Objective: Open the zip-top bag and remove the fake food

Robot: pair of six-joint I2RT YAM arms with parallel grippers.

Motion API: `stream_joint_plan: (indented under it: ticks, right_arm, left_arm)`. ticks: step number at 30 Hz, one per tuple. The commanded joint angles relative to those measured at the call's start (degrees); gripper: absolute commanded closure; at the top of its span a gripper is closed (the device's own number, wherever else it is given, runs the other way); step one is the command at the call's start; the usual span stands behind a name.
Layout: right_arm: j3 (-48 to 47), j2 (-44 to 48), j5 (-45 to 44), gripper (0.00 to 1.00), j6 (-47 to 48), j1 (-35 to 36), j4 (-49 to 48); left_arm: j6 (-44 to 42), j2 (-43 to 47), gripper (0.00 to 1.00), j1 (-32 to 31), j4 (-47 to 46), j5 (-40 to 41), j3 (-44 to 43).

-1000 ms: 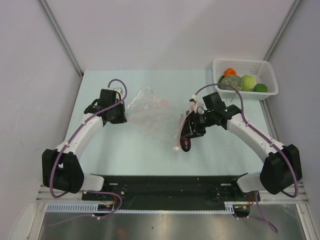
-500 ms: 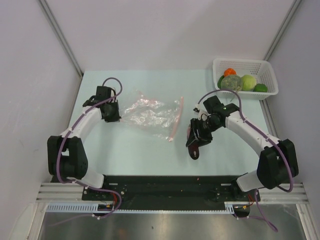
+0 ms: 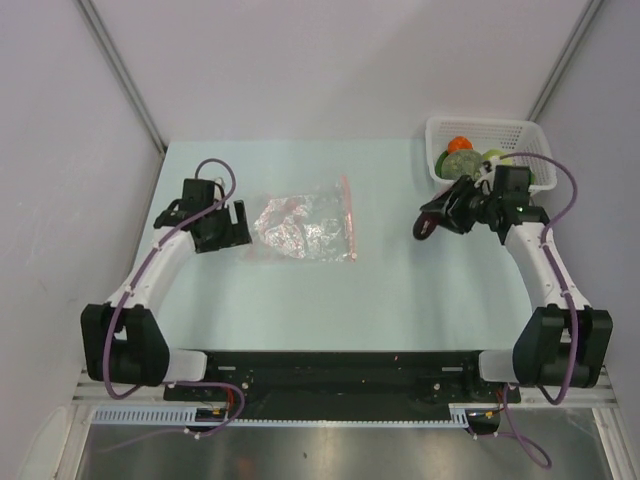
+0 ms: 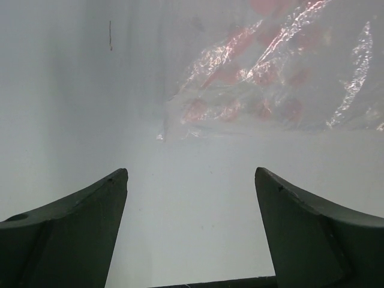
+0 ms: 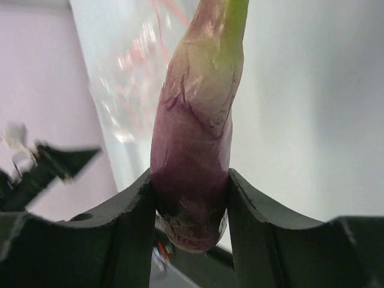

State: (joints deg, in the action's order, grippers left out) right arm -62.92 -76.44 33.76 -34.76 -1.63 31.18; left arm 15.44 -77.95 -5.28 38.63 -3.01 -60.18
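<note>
The zip-top bag (image 3: 303,226) lies flat on the table, its pink zip strip (image 3: 348,216) along the right edge; in the left wrist view the bag (image 4: 282,78) fills the upper right, crinkled and looking empty. My left gripper (image 3: 237,221) stands open just left of the bag, apart from it, and in its own view the gripper (image 4: 191,180) has nothing between its jaws. My right gripper (image 3: 436,214) is shut on a purple eggplant (image 5: 195,138) of the fake food, held above the table just in front of the basket's left end; seen from above, the eggplant (image 3: 424,229) pokes out from the fingers.
A white mesh basket (image 3: 480,124) stands at the back right corner. It holds an orange-red ball (image 3: 459,144), a mottled green head (image 3: 462,163) and a pale green piece (image 3: 496,156), partly hidden by my right arm. Walls close in both sides.
My left gripper has opened and let go of the bag, which has dropped flat onto the table. My right arm has carried the eggplant up and right, toward the basket.
</note>
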Motion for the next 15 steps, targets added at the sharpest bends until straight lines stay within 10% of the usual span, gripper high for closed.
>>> stream_joint_plan:
  ticks: [1, 15]
  right_arm:
    - [-1.9, -3.2, -1.9, 1.0, -9.4, -7.8, -17.9]
    - [-17.7, -26.7, -7.9, 0.92, -20.0, -18.2, -40.2]
  left_arm:
    - [1.2, 5.5, 0.09, -0.7, 1.4, -2.2, -0.1]
    - [1.7, 14.8, 0.08, -11.8, 2.5, -5.3, 2.8]
